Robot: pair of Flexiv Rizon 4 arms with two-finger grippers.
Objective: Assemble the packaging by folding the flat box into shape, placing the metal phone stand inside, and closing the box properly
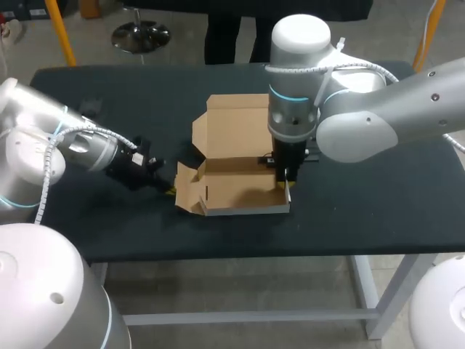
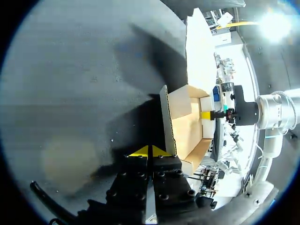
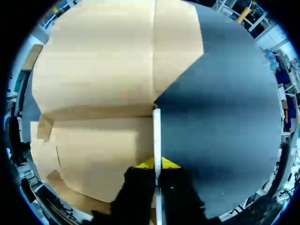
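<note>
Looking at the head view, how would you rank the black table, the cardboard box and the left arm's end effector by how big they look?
Largest to smallest:
1. table
2. cardboard box
3. left end effector, a small dark shape beside the box's left flap

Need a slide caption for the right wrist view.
Right gripper shut on the upright side wall of the half-folded cardboard box on the dark table.

Brown cardboard box (image 1: 236, 171), half-folded, lid open
</note>
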